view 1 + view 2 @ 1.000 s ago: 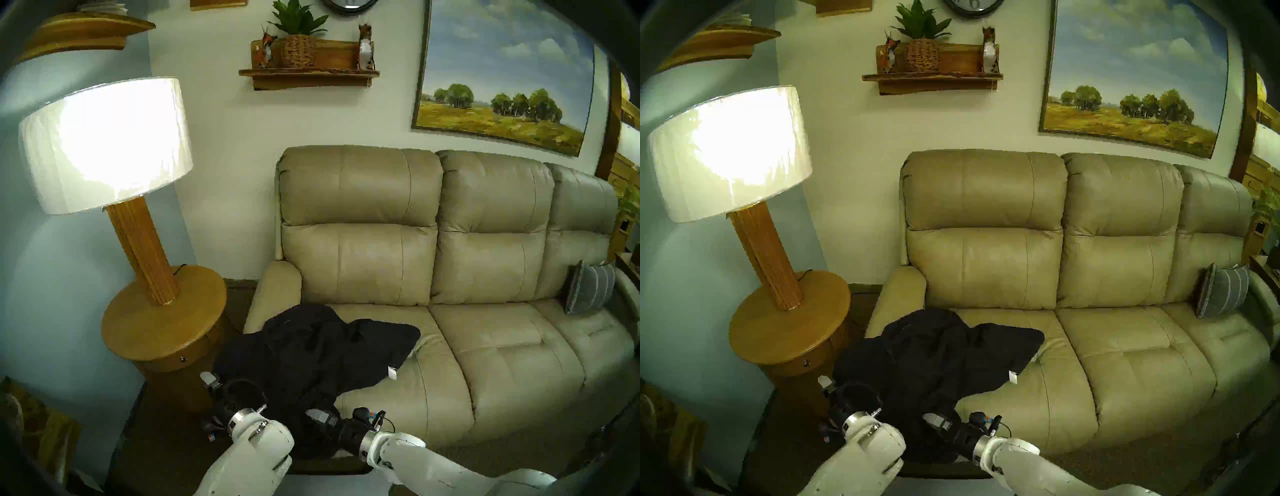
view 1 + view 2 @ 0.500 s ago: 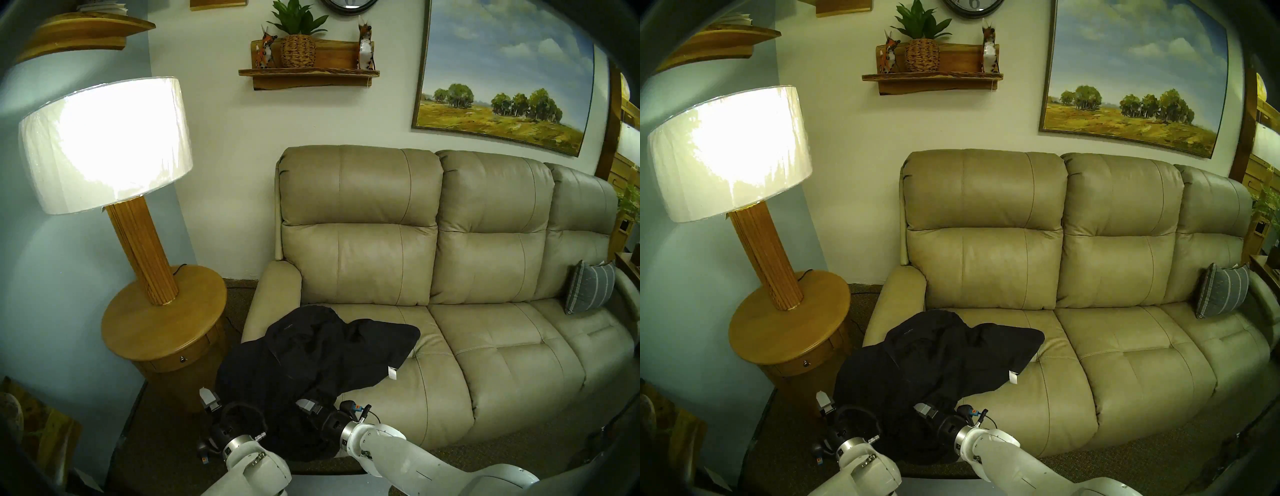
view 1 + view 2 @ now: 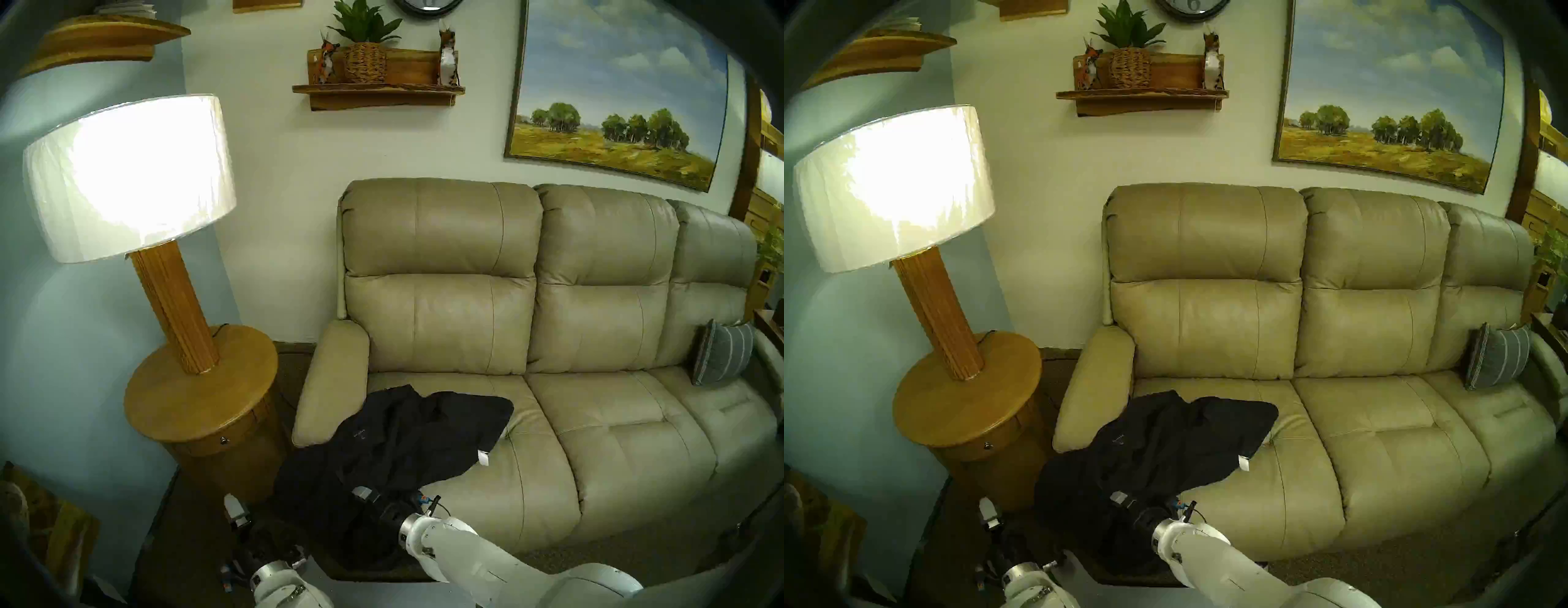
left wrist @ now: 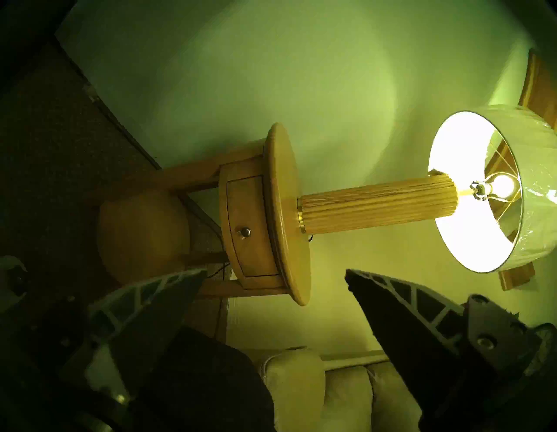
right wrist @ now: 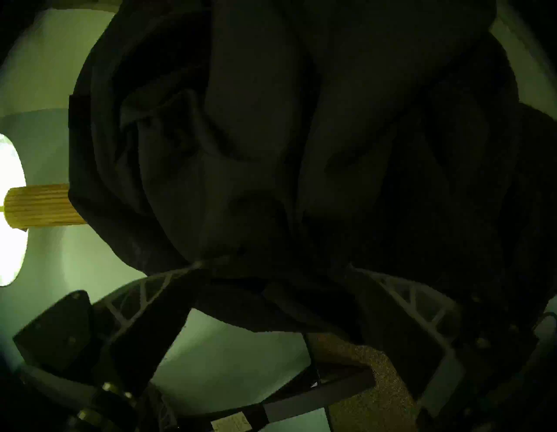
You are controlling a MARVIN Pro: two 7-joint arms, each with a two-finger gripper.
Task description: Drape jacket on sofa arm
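The black jacket [image 3: 403, 450] lies crumpled on the left sofa seat and hangs over the seat's front edge toward the floor, its white tag [image 3: 483, 457] on the right. The beige leather sofa arm [image 3: 331, 382] is bare except where the jacket's edge touches its front end. My right gripper [image 3: 365, 494] is low at the sofa front, open, with jacket fabric [image 5: 271, 181] between its fingers [image 5: 150, 295] but not clamped. My left gripper [image 3: 239, 516] is open and empty, left of the jacket, near the floor; the left wrist view [image 4: 271, 280] shows its jaws wide apart.
A round wooden side table [image 3: 199, 395] with a lit lamp [image 3: 127, 178] stands close left of the sofa arm, also in the left wrist view [image 4: 286, 211]. A grey striped cushion [image 3: 721, 356] leans at the sofa's far right. Dark carpet [image 3: 191, 530] lies below my grippers.
Both arms pulled back toward me. The jacket slid partly off the sofa arm, more of which now shows bare. The left gripper moved away from the jacket's edge.
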